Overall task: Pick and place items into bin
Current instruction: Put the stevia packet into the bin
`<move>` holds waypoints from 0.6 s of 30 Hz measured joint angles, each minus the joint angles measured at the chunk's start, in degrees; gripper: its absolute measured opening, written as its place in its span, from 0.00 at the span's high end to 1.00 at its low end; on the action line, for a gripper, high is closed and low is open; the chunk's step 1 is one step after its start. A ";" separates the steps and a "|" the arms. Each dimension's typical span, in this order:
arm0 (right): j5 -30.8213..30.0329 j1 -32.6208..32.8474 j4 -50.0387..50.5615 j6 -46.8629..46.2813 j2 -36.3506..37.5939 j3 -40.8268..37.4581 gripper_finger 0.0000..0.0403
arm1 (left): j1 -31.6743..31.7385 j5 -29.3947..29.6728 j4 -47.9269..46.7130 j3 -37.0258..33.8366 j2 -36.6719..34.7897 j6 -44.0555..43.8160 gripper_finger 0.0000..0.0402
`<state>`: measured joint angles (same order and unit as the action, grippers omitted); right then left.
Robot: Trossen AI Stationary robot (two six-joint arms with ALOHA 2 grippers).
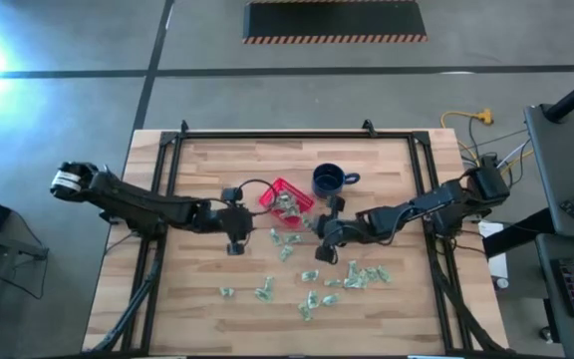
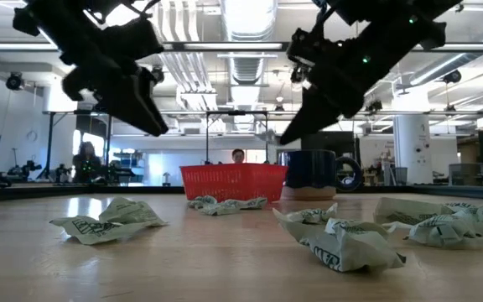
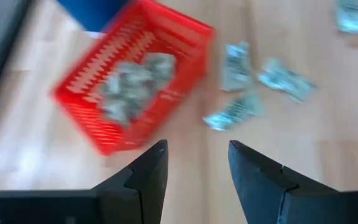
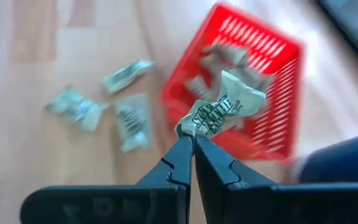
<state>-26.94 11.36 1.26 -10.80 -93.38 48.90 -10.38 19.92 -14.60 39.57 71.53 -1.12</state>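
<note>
Wrapped pieces litter table before bin, mug.

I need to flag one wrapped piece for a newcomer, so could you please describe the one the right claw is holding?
Find the red basket near the blue mug at the table's middle. Beside it the right claw is shut on a wrapped piece. It is the only piece off the wood; the others lie loose on the table or sit in the basket.

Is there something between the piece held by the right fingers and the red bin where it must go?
Nothing visible blocks it. The right gripper is shut on a wrapped piece beside the red bin, whose top is open, with pieces already inside. The mug stands past the bin, and the left gripper is open on the bin's other side.
</note>
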 joint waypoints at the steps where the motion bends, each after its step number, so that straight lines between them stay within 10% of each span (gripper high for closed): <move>1: -1.13 -0.31 -0.65 0.80 0.04 0.00 0.98 | -0.42 -0.69 0.14 -0.27 0.02 -0.03 0.62; 18: 1.14 -8.68 -9.48 6.50 -1.52 0.05 0.98 | -4.08 -7.82 10.97 -3.48 0.16 0.58 0.62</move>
<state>-25.80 2.68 -8.22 -4.30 -94.90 48.95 -14.46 12.10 -3.62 36.09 71.69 -0.54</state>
